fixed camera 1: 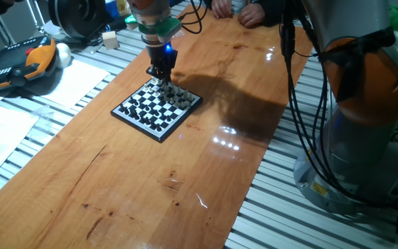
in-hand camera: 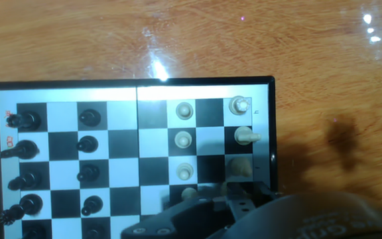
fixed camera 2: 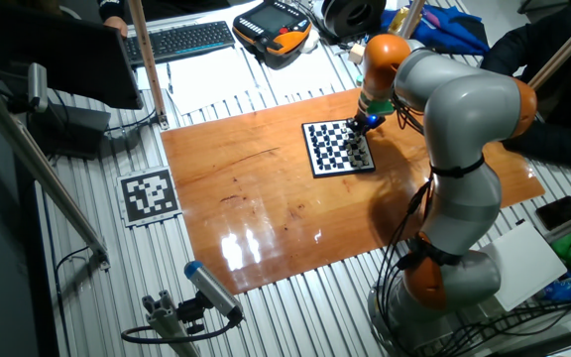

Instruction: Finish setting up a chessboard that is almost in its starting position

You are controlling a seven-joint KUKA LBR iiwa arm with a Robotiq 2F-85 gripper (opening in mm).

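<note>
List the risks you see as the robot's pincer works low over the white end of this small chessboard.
1. The white pieces stand close together, so the pincer, low among them, could tip a neighbour.
2. The chessboard lies loose on the glossy table; a sideways nudge might slide it.
3. The hand view is partly blocked by the pincer, so squares beneath it can't be checked.

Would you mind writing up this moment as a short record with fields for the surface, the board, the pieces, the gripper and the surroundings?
surface: wooden table top on a slatted metal bench
board: chessboard, black rim, near the table's far end
pieces: black ones at the left, white pieces at the right in the hand view
gripper: gripper low over the board's white side; jaws partly open, closing
surroundings: keyboard, teach pendant, printed marker tag
</note>
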